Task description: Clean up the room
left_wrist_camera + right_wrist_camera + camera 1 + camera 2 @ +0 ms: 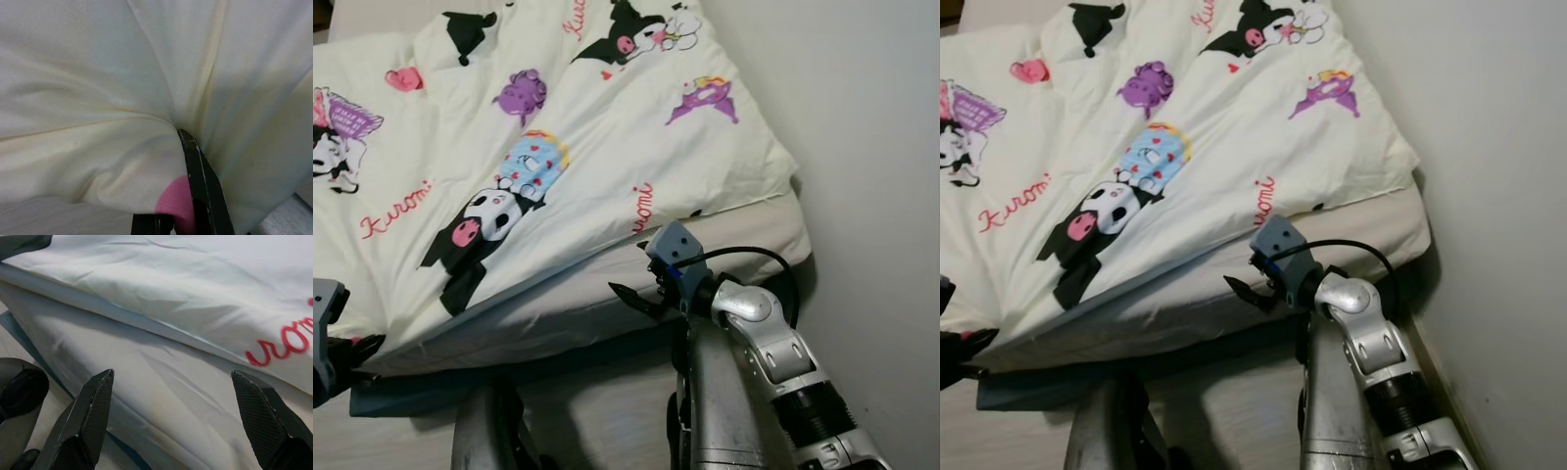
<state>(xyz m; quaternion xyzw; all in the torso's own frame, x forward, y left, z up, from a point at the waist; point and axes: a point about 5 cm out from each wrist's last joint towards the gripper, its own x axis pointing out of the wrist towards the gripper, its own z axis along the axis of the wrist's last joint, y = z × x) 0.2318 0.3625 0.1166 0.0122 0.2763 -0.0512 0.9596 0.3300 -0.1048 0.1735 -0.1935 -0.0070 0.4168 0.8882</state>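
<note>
A cream duvet [558, 147] printed with cartoon figures and red lettering lies spread over the bed, its lower edge hanging over the mattress [597, 304]. At the bed's near left corner my left gripper [347, 351] is shut on the duvet's edge. In the left wrist view the cloth, with a pink patch [173, 205], is pinched between the black fingers [198, 171]. My right gripper [636, 294] stands open beside the mattress side, just under the duvet's hem [146, 325], with nothing between its fingertips [98, 396].
A white wall [871, 147] runs close along the bed's right side, leaving a narrow gap. A blue-grey bed base [411, 397] shows under the mattress. Pale wood floor [597, 411] lies before the bed, with my silver legs [489, 431] on it.
</note>
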